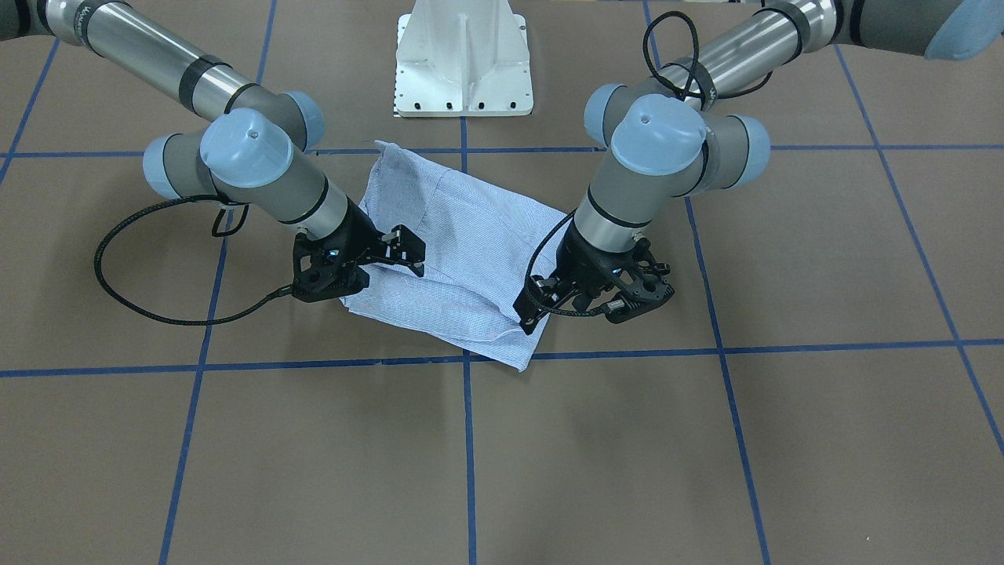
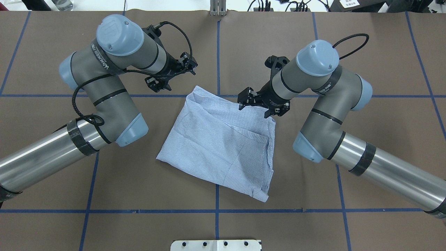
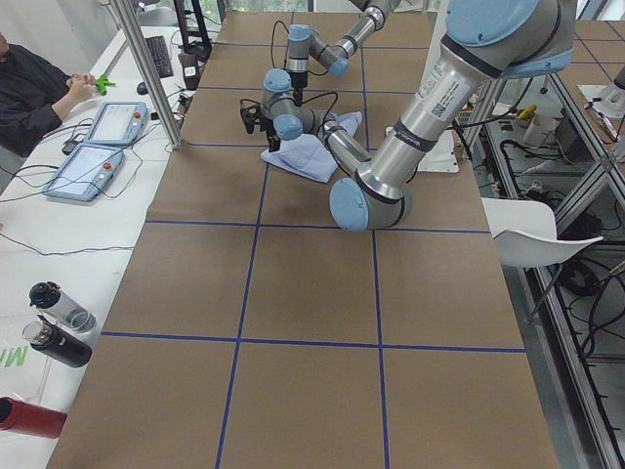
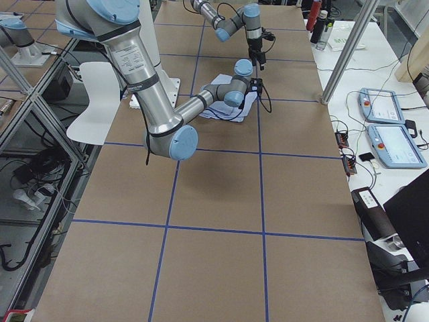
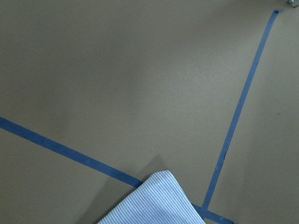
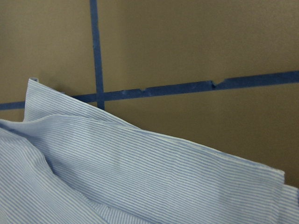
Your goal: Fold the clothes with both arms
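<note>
Shirt (image 2: pixel 223 143): light blue-and-white fine stripes, folded into a rough four-sided bundle. It lies flat on the table (image 2: pixel 366 62) near its middle, between the two grippers. It covers a stretch of one blue tape line (image 2: pixel 217 52), and its far corner reaches the cross line.
Shirt layers: several folded edges show on top, with a loose flap at the corner nearest the white base (image 1: pixel 463 63).
Left arm (image 2: pixel 108 90): bent at the elbow, wrist angled toward the shirt's far left corner.
Left gripper (image 2: pixel 171 74): over bare table just beside that corner, not touching the cloth. The jaws stand apart and hold nothing.
Left wrist view: brown table, two crossing tape lines and one shirt corner (image 5: pixel 154 200) at the bottom edge. No fingers in view.
Right arm (image 2: pixel 331 104): bent, wrist pointing at the shirt's far right edge.
Right gripper (image 2: pixel 259 104): at that edge, over the cloth. The jaws look spread, with no cloth lifted between them.
Right wrist view: a folded striped edge (image 6: pixel 140 163) close below, tape lines beyond it.
</note>
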You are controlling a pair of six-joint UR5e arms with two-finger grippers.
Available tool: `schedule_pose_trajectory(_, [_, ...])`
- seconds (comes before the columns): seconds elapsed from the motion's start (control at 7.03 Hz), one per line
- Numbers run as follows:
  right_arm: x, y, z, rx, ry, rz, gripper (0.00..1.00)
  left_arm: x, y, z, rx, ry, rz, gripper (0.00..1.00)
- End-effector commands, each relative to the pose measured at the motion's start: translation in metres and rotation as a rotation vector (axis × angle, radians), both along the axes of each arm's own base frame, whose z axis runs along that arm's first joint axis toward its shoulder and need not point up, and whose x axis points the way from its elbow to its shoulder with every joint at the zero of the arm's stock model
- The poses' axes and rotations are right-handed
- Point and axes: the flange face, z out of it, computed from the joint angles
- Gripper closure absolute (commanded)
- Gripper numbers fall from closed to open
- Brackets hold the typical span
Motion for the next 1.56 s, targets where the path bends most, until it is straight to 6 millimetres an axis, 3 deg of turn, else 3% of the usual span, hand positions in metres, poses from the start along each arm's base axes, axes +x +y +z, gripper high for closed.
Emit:
schedule_pose_trajectory(0.0, [-0.01,0.004,0.008,0.162,0.034,-0.057,0.05,0.0,0.001,0.005,0.0,-0.008,0.006,0.01])
schedule_pose_trajectory(0.28, [-0.019,0.016,0.017,0.181,0.048,-0.077,0.09,-0.008,0.007,0.03,0.047,-0.056,0.045,0.01])
schedule_pose_trajectory(0.57, [-0.029,0.027,0.017,0.184,0.047,-0.097,0.23,-0.024,0.006,0.039,0.074,-0.096,0.06,0.01])
schedule_pose_trajectory(0.85, [-0.033,0.032,0.018,0.183,0.048,-0.114,0.52,-0.03,0.001,0.04,0.071,-0.109,0.055,0.01])
schedule_pose_trajectory(1.14, [-0.032,0.035,0.029,0.173,0.061,-0.117,0.68,-0.032,0.001,0.037,0.074,-0.105,0.053,0.01])
schedule_pose_trajectory(1.28, [-0.031,0.034,0.028,0.173,0.061,-0.116,0.97,-0.032,0.001,0.037,0.074,-0.105,0.053,0.01])
schedule_pose_trajectory(1.42, [-0.028,0.033,0.027,0.172,0.057,-0.116,1.0,-0.033,0.002,0.036,0.07,-0.098,0.064,0.01])
